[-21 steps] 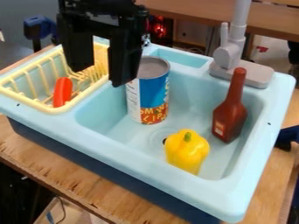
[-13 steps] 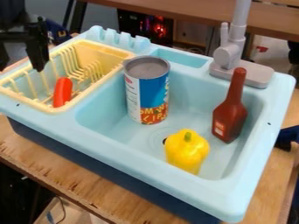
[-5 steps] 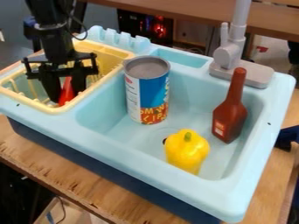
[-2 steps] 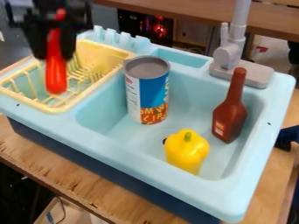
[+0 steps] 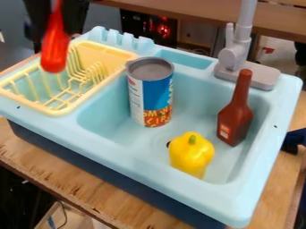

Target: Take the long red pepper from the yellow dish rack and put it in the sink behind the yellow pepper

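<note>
A wooden table (image 5: 33, 161) carries a light-blue toy sink (image 5: 149, 166), with a yellow rack (image 5: 108, 50) at its left edge; a black gripper (image 5: 55, 20) hangs above; a can (image 5: 151, 91) stands near the basin's back-left corner, a brown bottle (image 5: 235, 118) by its right edge, a yellow pepper (image 5: 191, 154) near its front edge; clamped in the gripper over the rack's far-left edge is a red object (image 5: 54, 53)

The bench (image 5: 78, 183) is made of plain wood, kinda scuffed along its front edge. A long brown tabletop (image 5: 191, 10) can be seen behind it, a red glow (image 5: 163, 29) is given off below that, and pale floor (image 5: 274, 60) is spotted upper right.
</note>
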Motion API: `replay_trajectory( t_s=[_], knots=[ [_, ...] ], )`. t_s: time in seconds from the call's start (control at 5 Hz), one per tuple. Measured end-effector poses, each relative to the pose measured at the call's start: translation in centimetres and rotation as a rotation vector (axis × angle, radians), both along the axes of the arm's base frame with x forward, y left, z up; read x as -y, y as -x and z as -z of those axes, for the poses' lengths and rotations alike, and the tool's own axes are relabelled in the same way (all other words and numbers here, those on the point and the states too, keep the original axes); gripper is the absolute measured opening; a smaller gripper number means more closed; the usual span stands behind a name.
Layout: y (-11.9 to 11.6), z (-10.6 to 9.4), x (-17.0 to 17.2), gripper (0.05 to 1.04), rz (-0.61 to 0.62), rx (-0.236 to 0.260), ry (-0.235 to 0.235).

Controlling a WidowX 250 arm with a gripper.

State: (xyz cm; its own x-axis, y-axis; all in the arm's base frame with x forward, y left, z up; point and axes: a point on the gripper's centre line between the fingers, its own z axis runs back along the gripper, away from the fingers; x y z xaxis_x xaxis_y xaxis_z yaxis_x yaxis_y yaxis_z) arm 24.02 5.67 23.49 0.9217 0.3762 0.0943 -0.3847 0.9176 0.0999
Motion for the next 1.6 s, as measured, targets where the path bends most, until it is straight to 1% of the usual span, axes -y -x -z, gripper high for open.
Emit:
replay_trajectory(
  t_s=[0.2, 0.4, 0.6, 0.8, 1.0, 1.2, 1.4, 1.6],
  knots=[
    [-1.1, -0.7, 3.2, 0.498, 0.162, 0.041, 0.025],
    [-2.5, -0.1, 6.4, 0.498, 0.336, 0.041, 0.058],
    [-3.2, 0.7, 8.9, 0.498, 0.445, 0.019, 0.069],
    [-4.0, 2.3, 10.0, 0.498, 0.501, -0.013, 0.118],
    [-4.5, 4.1, 10.5, 0.498, 0.529, -0.052, 0.153],
    [-5.3, 6.2, 10.1, 0.498, 0.525, -0.108, 0.179],
    [-5.5, 7.7, 9.8, 0.498, 0.517, -0.164, 0.189],
    [-5.4, 9.2, 9.5, 0.498, 0.505, -0.207, 0.181]
  ],
)
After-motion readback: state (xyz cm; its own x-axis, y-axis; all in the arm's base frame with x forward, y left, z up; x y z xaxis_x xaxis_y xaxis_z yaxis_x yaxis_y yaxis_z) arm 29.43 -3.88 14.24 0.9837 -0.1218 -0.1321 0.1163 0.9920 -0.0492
